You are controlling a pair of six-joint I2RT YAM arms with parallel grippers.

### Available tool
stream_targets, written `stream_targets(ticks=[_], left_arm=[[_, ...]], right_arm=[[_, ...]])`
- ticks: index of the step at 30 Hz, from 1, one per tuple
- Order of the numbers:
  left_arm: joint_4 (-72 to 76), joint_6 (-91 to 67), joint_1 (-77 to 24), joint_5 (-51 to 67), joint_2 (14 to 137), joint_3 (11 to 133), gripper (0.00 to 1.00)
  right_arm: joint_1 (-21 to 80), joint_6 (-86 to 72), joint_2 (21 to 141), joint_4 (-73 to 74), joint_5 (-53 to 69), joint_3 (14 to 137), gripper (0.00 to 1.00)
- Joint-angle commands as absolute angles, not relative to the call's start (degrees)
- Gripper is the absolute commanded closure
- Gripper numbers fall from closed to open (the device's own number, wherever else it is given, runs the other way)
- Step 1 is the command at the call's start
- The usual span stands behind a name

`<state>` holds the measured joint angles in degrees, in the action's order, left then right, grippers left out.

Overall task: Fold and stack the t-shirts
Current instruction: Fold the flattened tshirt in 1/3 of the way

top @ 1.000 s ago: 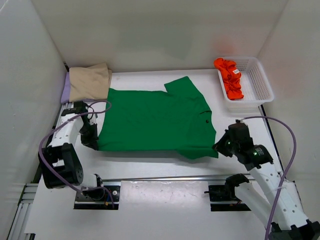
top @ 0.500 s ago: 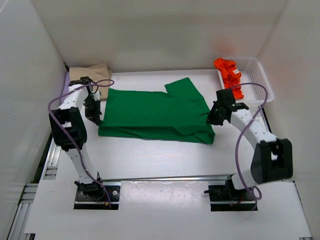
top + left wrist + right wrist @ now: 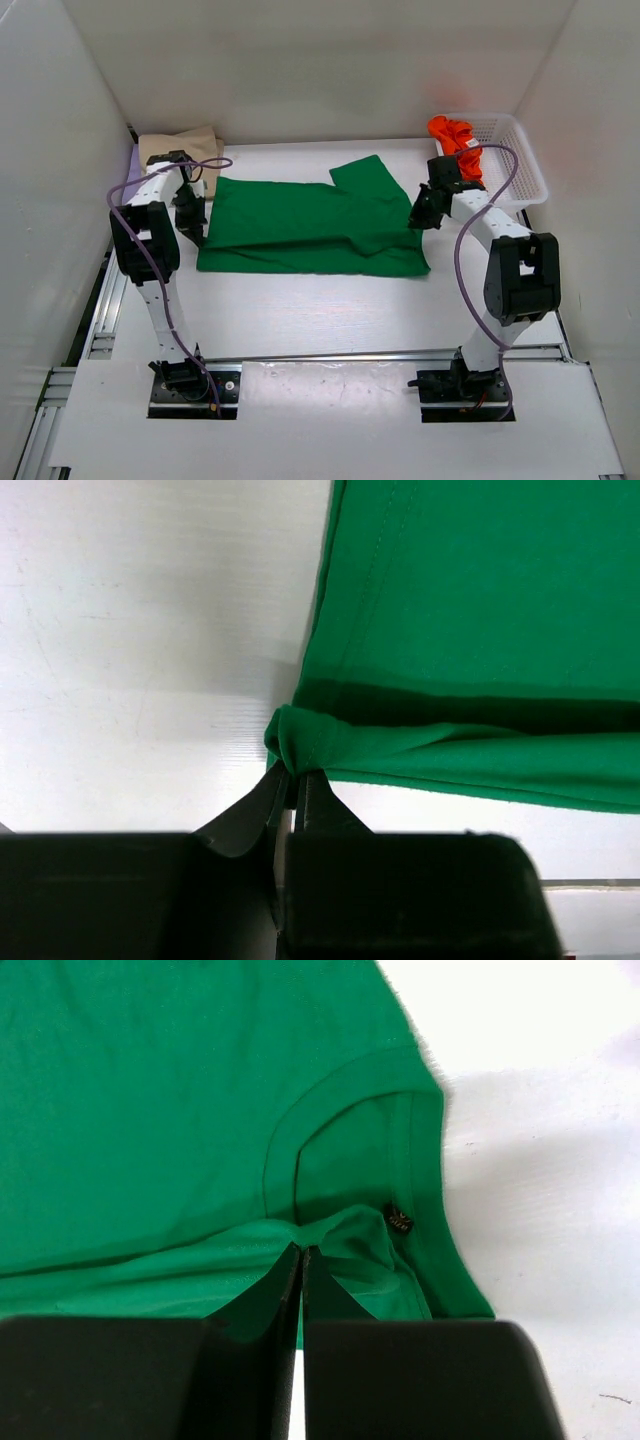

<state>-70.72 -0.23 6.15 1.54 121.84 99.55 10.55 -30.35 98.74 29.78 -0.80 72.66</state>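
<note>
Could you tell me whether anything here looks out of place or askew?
The crumpled orange-red cloth t-shirt lies bunched in the white plastic mesh basket, spilling over its left rim; nothing else stands out.

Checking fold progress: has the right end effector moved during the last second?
Yes: the right end effector, shut on the green t-shirt, moved farther back, toward the white basket.

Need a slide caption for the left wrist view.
Left gripper shut on a bunched corner of the green t-shirt, over the white table.
</note>
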Motion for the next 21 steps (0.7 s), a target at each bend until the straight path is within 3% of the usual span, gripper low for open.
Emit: stream_targets(ticks=[1, 7, 10, 12, 16, 19, 21], left_arm=[[-71.0, 0.0, 6.2, 0.7, 121.2, 101.6, 0.9], [-71.0, 0.0, 6.2, 2.5, 121.7, 102.2, 0.85], [-71.0, 0.0, 6.2, 3.1, 122.3, 103.4, 0.71], [-71.0, 0.0, 6.2, 4.2, 122.3, 104.0, 0.53], [-70.2, 0.0, 7.5, 4.1, 120.9, 108.1, 0.38], [-68.0, 0.0, 9.3, 4.0, 117.7, 109.4, 0.38], [-66.1, 0.0, 7.2, 4.0, 112.2, 103.8, 0.42]], right_arm=[[8.5, -28.3, 99.5, 30.1, -2.5, 74.8, 1.0], [7.4, -28.3, 101.5, 30.7, -3.5, 77.9, 1.0], [7.4, -27.8, 104.4, 32.4, -2.2, 81.3, 1.0], [7.4, -27.8, 105.6, 33.0, -1.7, 82.1, 1.0], [7.4, -28.9, 107.7, 33.6, -2.3, 83.3, 1.0], [7.4, -30.8, 109.6, 35.1, -3.1, 86.0, 1.0], [7.4, -31.8, 110.6, 35.8, -1.9, 87.4, 1.0]])
